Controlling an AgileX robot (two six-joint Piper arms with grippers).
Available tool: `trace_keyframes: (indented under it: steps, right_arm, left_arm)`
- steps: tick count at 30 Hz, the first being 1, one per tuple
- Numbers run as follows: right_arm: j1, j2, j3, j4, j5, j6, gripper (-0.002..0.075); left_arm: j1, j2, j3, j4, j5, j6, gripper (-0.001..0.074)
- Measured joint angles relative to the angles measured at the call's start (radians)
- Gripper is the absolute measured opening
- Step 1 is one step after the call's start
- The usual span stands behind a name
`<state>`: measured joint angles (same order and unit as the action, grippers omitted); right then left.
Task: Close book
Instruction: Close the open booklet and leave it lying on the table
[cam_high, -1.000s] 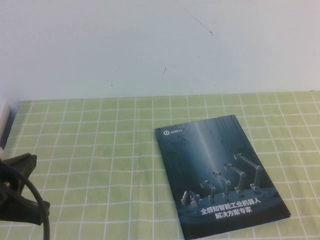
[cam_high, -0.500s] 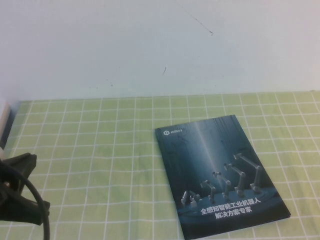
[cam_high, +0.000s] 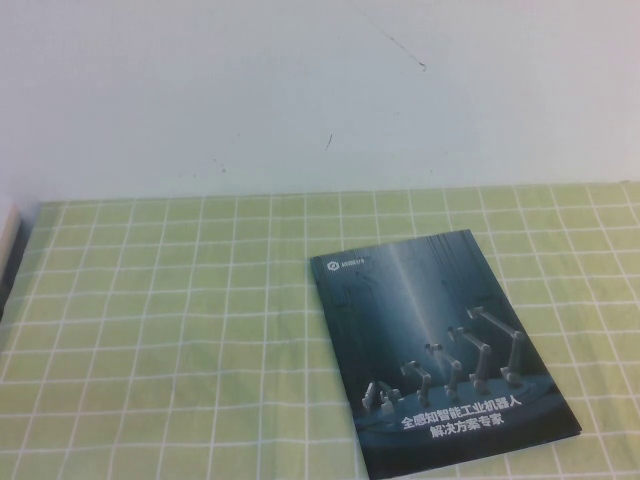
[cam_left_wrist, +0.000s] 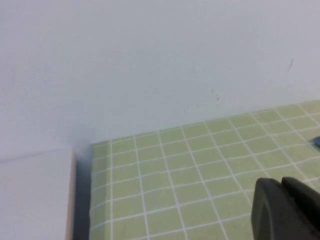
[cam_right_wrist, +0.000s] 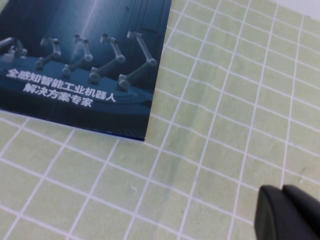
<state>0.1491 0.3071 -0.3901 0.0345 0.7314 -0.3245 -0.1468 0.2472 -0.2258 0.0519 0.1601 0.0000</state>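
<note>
By book (cam_high: 440, 350) corner: right claw (cam_right_wrist: 283, 197); left claw (cam_left_wrist: 283, 194) apart.

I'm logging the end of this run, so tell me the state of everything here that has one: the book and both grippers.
book: closed, front cover up, lying flat on the green checked cloth.
left gripper: shut, holding nothing, above the cloth, well clear of the book.
right gripper: shut, holding nothing, above the cloth off one corner of the book, not touching it.
</note>
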Motion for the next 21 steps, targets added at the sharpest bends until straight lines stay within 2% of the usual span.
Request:
trace_keyframes:
  steps: [4,7,12,21]
  right_arm:
    - [0.000,0.000,0.000,0.000,0.001,0.000,-0.0001]
    - [0.000,0.000,0.000,0.000,0.001,0.000,-0.0001]
    - [0.000,0.000,0.000,0.000,0.004,0.000,-0.0001]
    - [0.000,0.000,0.000,0.000,0.006,0.000,-0.0001]
  left_arm:
    - [0.071,-0.115,0.163,-0.040,-0.093,0.036,-0.0004]
    - [0.095,-0.202,0.241,-0.084,-0.075,0.041,-0.0004]
    - [0.099,-0.256,0.248,-0.148,0.130,0.043,-0.0004]
    - [0.099,-0.258,0.246,-0.169,0.152,0.054,-0.0004]
